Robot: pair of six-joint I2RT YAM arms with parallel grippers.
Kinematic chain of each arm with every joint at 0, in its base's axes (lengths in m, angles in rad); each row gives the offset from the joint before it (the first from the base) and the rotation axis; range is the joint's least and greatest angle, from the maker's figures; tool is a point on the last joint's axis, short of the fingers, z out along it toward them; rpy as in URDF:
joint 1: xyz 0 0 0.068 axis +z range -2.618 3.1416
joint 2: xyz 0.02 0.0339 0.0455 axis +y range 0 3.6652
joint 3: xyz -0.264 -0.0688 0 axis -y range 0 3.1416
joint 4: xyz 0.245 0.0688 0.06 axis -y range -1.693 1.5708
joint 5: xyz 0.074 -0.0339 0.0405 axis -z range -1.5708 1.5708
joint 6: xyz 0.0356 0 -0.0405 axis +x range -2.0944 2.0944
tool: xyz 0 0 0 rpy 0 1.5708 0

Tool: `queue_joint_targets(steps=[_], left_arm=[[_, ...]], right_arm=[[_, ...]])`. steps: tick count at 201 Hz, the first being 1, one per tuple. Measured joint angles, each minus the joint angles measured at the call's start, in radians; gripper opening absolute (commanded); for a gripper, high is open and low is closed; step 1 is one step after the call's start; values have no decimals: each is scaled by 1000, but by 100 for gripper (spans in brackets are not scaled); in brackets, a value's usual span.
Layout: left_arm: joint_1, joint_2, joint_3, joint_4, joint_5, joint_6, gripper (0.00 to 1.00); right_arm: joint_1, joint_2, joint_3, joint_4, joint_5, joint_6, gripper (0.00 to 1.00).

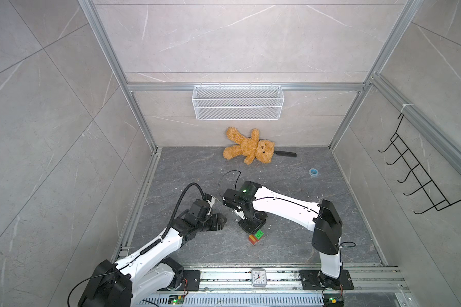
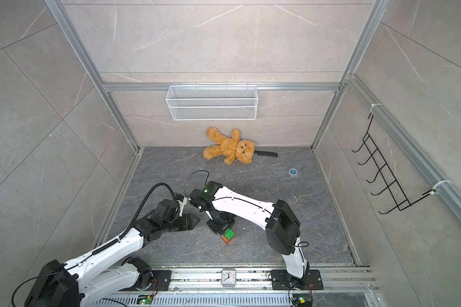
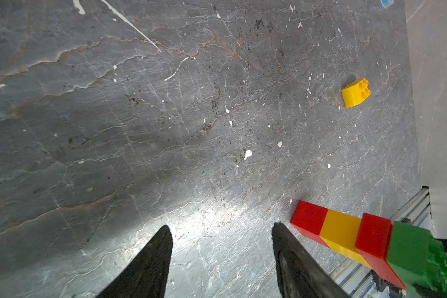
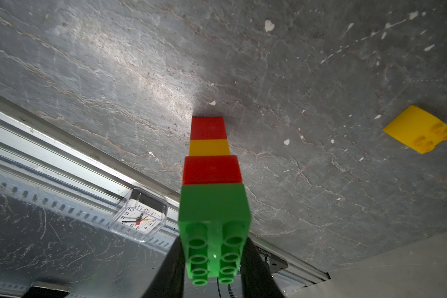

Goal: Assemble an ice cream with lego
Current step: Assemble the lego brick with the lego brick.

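Grey stone floor [image 3: 140, 129]: nearest, the four-brick ice cream [image 4: 209, 167] is clamped at its green end by the right gripper [image 4: 214, 258]; the left gripper [image 3: 221, 227] is held half-open, empty; farther off, the rounded yellow brick [image 3: 354, 93] lies unattached.

Bench: dark grey, stone-veined surface [image 1: 297, 241], dotted with small white flecks and dark specks.
Teddy bear: golden-brown plush [image 1: 248, 146], lying face up with limbs spread at the far edge of the bench, against the back wall.
Black object: slim and dark [image 1: 285, 153], lying flat just beside the bear's head; its kind is unclear.
Blue ring: small and round [image 1: 314, 172], flat on the bench near the right wall, well apart from the bear.
Wire basket: long white mesh [image 1: 237, 102], hung on the back wall above the bear.
Hook rack: black wire with several hooks [image 1: 415, 175], on the right wall.
Clock: small, square, clear-cased, white-faced [image 1: 258, 277], on the metal rail at the near edge.
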Motion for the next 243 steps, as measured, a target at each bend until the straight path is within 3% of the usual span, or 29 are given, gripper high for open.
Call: queue_joint_targets(steps=[173, 191, 225, 243], left_arm=[[0, 1, -3, -7, -13, 0, 64], [0, 1, -3, -7, -13, 0, 64], [0, 2, -3, -7, -13, 0, 64], [0, 7, -3, -7, -13, 0, 64]], right_arm=[[-31, -16, -50, 46, -51, -23, 0], [-33, -11, -39, 35, -54, -27, 8], [-33, -10, -25, 24, -53, -30, 34], [-33, -10, -24, 25, -51, -32, 42]])
